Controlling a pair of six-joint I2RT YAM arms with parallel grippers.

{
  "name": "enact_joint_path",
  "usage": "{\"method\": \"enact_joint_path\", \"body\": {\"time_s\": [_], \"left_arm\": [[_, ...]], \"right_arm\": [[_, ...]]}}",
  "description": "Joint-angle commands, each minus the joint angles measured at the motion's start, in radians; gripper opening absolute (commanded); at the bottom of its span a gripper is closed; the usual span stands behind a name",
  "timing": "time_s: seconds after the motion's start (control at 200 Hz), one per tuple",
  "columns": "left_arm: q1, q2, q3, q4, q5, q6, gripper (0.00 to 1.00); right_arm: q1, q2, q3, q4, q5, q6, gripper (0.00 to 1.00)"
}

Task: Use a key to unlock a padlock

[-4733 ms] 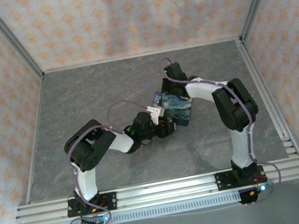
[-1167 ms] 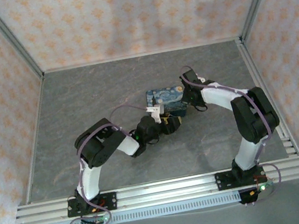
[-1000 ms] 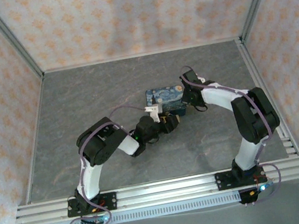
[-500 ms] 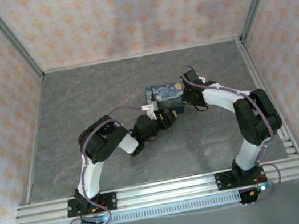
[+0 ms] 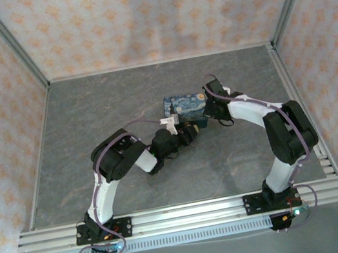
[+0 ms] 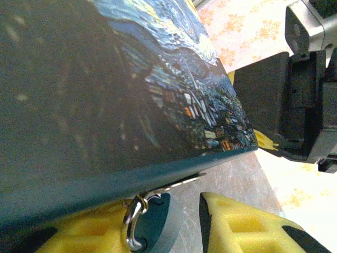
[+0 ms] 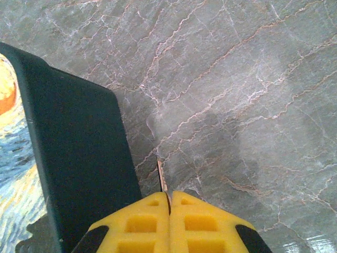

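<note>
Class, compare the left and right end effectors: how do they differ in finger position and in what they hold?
The left end effector's fingers stand apart; the right end effector's are pressed together. The right end effector pinches the key, a thin pale strip poking out; the left end effector has the padlock in its gap. Both have yellow fingers and sit close beside the painted box.

Both arms at the painted box.
Left gripper (image 5: 191, 131) at its near edge, right gripper (image 5: 208, 113) at its right end.
</note>
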Motion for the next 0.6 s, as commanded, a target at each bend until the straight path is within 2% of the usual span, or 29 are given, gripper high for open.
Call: {"method": "enact_joint_path", "body": {"time_s": [0.0,0.06,0.16,0.355,0.59], "left_arm": [[0.006,0.034,-0.003,-0.069,0.019,-0.012,0.34],[0.010,0.031,-0.009,-0.075,0.025,-0.014,0.28],[0.021,0.016,-0.022,-0.095,0.050,-0.021,0.26],[0.039,-0.056,-0.048,-0.190,0.083,0.005,0.13],[0.054,-0.121,-0.027,-0.329,0.145,0.019,0.03]], "right_arm": [[0.011,-0.031,-0.020,0.007,0.002,0.008,0.00],[0.012,-0.037,-0.021,0.005,0.006,0.006,0.00],[0.011,-0.049,-0.024,0.002,0.011,0.003,0.00],[-0.006,-0.098,-0.050,0.014,-0.008,-0.006,0.00],[-0.047,-0.292,-0.183,0.081,-0.102,-0.040,0.00]]}}
